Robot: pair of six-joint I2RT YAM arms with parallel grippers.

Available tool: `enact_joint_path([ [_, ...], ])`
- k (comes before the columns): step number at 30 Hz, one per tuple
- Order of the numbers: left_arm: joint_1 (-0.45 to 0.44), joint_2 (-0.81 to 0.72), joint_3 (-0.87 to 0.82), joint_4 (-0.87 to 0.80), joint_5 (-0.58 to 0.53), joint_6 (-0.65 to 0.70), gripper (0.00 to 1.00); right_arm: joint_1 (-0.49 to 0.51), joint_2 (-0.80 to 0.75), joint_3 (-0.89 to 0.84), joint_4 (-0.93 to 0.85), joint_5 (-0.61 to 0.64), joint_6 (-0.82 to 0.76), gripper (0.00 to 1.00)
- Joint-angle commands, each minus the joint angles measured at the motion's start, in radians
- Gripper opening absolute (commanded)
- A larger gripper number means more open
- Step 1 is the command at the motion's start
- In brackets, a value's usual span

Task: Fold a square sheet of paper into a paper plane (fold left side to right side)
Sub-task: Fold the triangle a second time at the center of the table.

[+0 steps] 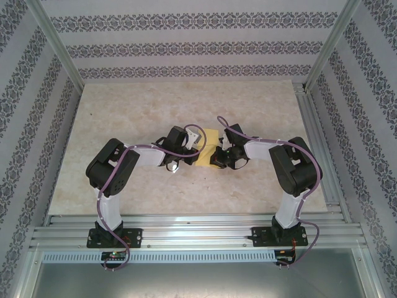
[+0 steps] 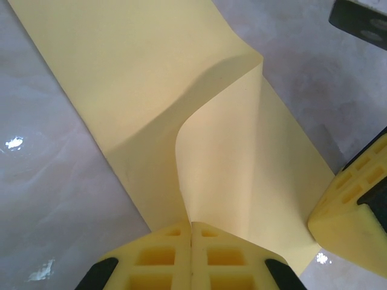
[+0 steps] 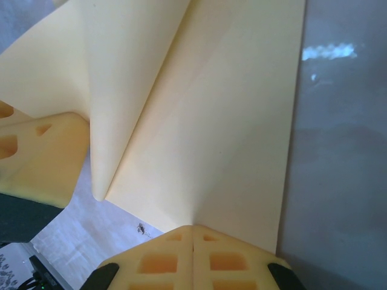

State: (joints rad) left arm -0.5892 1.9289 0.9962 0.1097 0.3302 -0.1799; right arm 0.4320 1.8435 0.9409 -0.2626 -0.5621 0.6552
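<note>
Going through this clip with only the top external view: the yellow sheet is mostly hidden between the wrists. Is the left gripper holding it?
Observer: Yes, the left gripper is shut on an edge of the square sheet of paper.
Operator: And the right?
Observer: The right gripper is shut on the sheet too.
Operator: Is it lying flat?
Observer: No, part rises from the left gripper in a curved flap; the rest lies on the table.

A pale marbled table sits inside walls of striped floral wallpaper, aluminium rails running along its near edge.
</note>
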Motion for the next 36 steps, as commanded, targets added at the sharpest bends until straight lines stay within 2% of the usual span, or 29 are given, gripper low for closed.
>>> enact_joint_path([
  [1,0.011,0.019,0.027,-0.011,-0.009,0.026,0.00,0.016,0.062,-0.018,-0.067,0.091,-0.016,0.04],
  [18,0.011,0.061,0.031,-0.042,-0.019,0.047,0.00,0.017,0.056,-0.011,-0.073,0.091,-0.016,0.04],
  [36,0.011,-0.003,0.022,-0.072,-0.057,0.071,0.00,0.021,0.063,-0.007,-0.078,0.091,-0.019,0.04],
])
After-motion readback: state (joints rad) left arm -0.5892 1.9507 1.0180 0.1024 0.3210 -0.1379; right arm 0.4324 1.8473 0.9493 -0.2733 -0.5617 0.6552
